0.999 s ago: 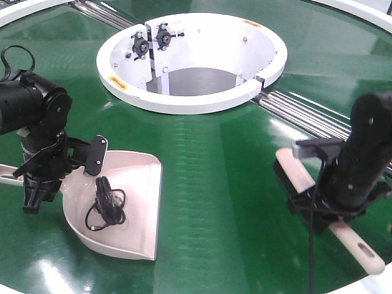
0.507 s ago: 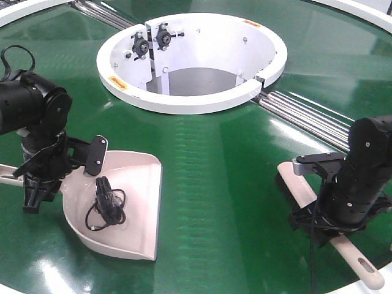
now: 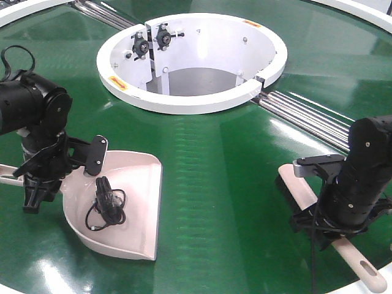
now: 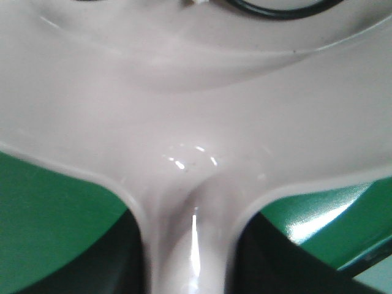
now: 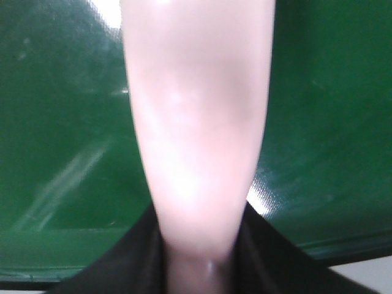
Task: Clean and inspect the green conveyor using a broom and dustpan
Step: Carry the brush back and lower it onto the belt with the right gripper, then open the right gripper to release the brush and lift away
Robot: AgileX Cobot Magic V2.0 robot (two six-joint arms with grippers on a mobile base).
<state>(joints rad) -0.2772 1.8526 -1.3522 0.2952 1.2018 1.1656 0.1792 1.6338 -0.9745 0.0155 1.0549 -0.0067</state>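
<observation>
Front view: green conveyor (image 3: 214, 184); left tool (image 3: 38, 187) tight on dustpan (image 3: 138, 202), right tool (image 3: 327, 229) on broom (image 3: 298, 185).

No text, brand or number could be read in any view. A small orange sticker (image 3: 114, 79) sat on the left rim of the white centre hub (image 3: 202, 101) of the green conveyor (image 3: 208, 184). A second sticker (image 3: 250, 23) sat at the hub's upper right. The markings on both were too small to make out.

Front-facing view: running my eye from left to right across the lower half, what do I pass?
Left black robot hand, wide beige-pink plastic dustpan, bare stretch of glossy dark-green conveyor belt, black-bristled head of the long beige plastic broom, right black robot hand gripping its handle.
</observation>
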